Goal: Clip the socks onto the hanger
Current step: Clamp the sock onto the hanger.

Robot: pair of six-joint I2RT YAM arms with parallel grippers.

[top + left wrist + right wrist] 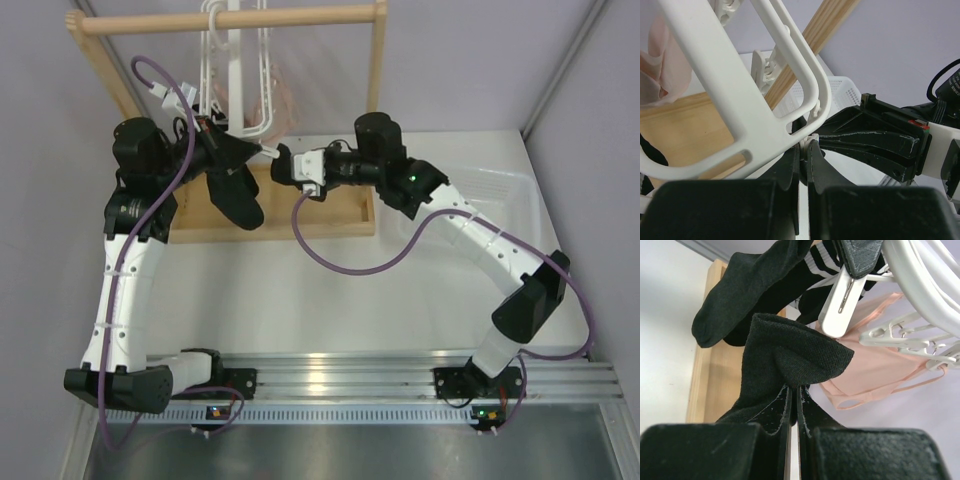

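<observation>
The white hanger (pixel 232 75) hangs from the wooden rod; its frame (pixel 740 105) fills the left wrist view. My left gripper (pixel 222 147) (pixel 804 150) is shut on one of its white clips (pixel 813 141), also seen in the right wrist view (pixel 839 302). My right gripper (pixel 272 157) (pixel 794 390) is shut on a black sock (pixel 790 350) and holds its bunched end just below and beside that clip. Another black sock with a striped cuff (pixel 740 290) hangs from the hanger behind it. In the top view the dark socks (pixel 238 198) dangle below the two grippers.
The wooden rack has a top rod (pixel 230 20), an upright (pixel 377 60) and a base board (pixel 300 215). A pale pink cloth (pixel 875 365) (pixel 285 100) hangs on the hanger. A white basket (pixel 840 95) sits on the table at the right (pixel 500 200).
</observation>
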